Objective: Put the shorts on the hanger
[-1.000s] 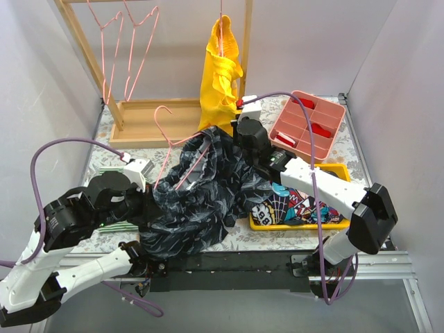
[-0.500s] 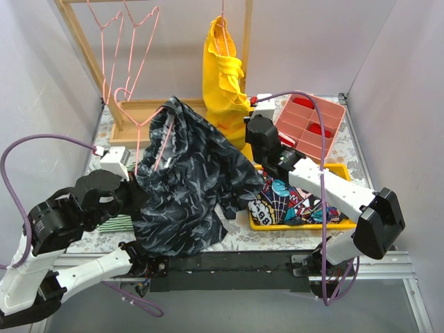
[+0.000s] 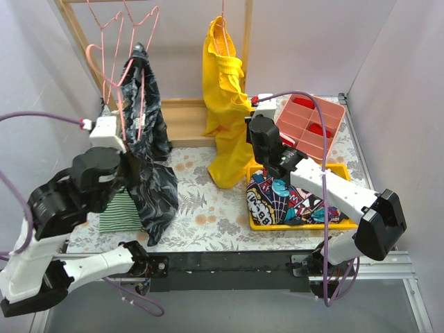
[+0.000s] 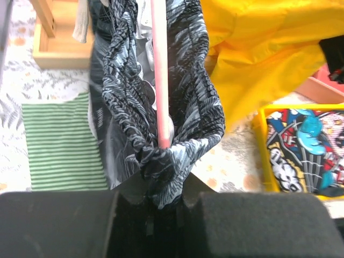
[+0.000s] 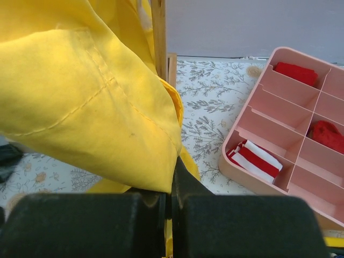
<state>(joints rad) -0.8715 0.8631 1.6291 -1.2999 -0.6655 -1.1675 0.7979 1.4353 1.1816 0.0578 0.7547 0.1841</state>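
so the left gripper is clamped shut on a bunched-up bit of the shorts, and the pink hanger runs straight up out of that bunch. it looks like cloth and wire are pinched together so the fabric can't slide off while the arm is raised. in the top view the shorts hang in a long dark drape from up by the wooden rack down toward the table, just beside the green striped cloth. the hanger's hook is up near the other pink hangers on the rack. i'd say the shorts are pretty much on the hanger and what's left is getting it settled and letting go. the risk is the floppy fabric slipping off the thin wire at release. the right gripper has its jaws closed together right against the yellow garment. i can't tell if it's actually pinching the cloth or just parked there out of the way. it's well apart from the shorts, over by the pink compartment box.
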